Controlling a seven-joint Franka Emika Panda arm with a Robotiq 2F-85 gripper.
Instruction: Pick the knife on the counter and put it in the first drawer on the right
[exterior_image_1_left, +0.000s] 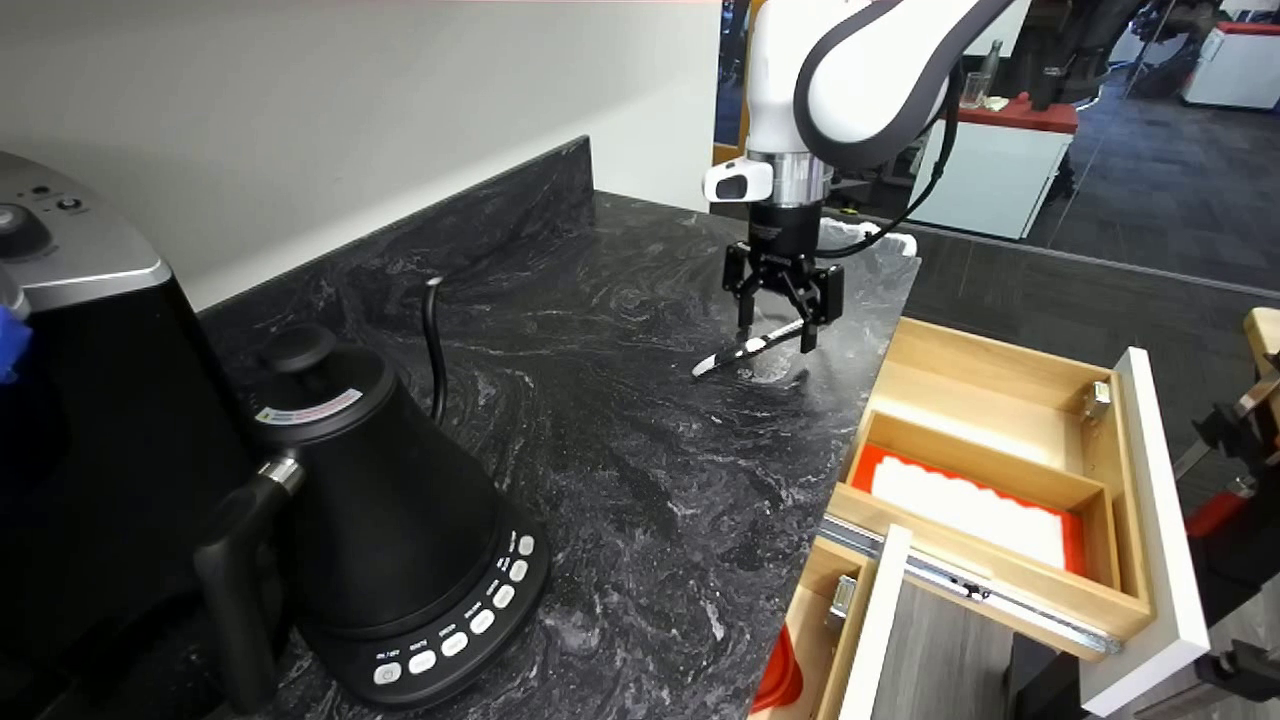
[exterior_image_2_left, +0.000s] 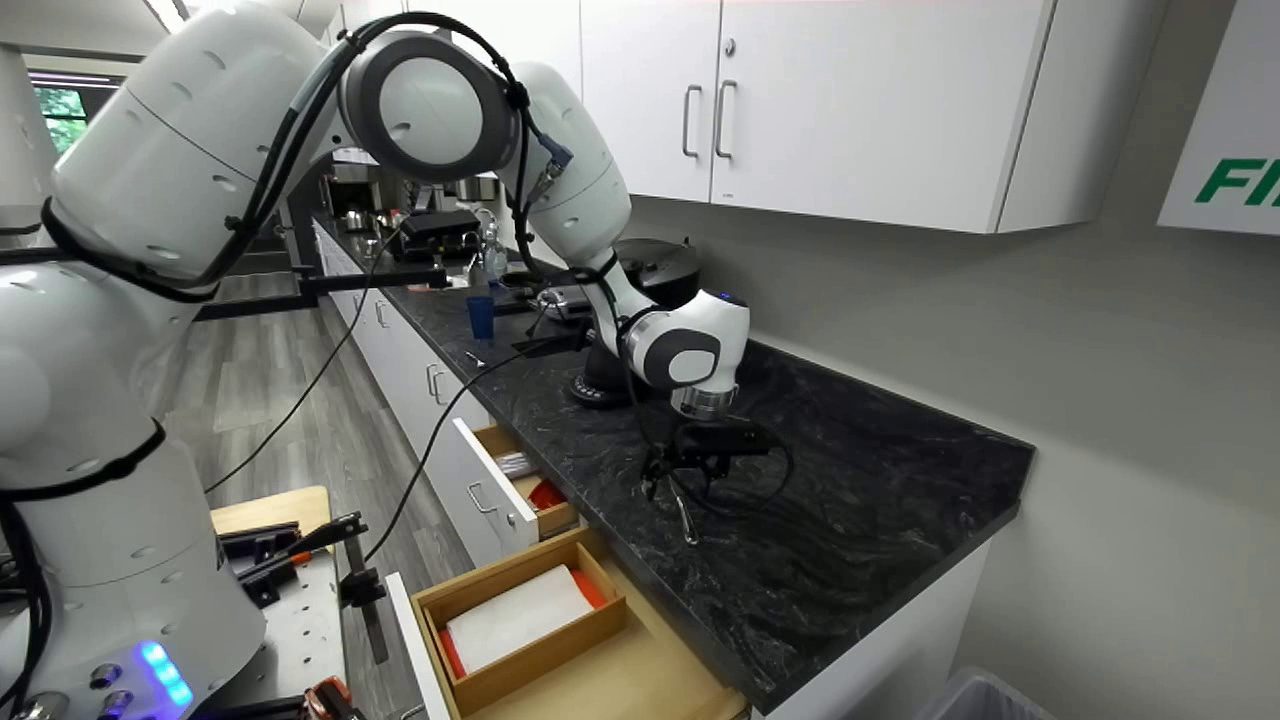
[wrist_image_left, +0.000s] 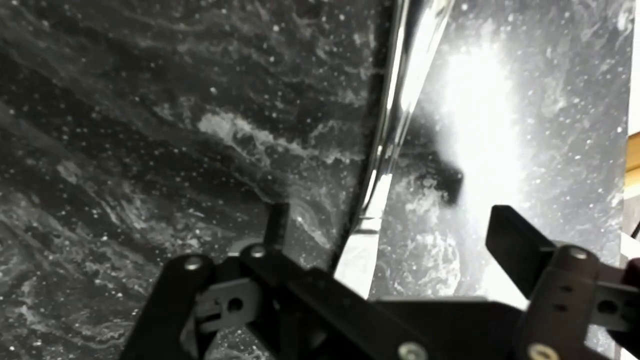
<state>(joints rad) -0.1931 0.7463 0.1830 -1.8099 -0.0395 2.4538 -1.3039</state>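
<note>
- The gripper (wrist_image_left: 389, 220) has its jaws apart, the knife (wrist_image_left: 389, 145) between them.
- Its long axis crosses their closing line, slanting to the counter (exterior_image_1_left: 640, 480) edge beside the drawer (exterior_image_1_left: 1000, 420).

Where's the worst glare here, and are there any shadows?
Wrist view: a white glare patch washes out the counter beside the knife, with a dark shadow between glare and knife. In an exterior view: a softer grey sheen on the counter near the gripper.

One knife (wrist_image_left: 394, 125) and one kettle (exterior_image_1_left: 390, 520) are on the counter (exterior_image_1_left: 640, 520). Two drawers (exterior_image_1_left: 1163, 510) are pulled out. One gripper (wrist_image_left: 387, 222), two fingers (wrist_image_left: 515, 245).
</note>
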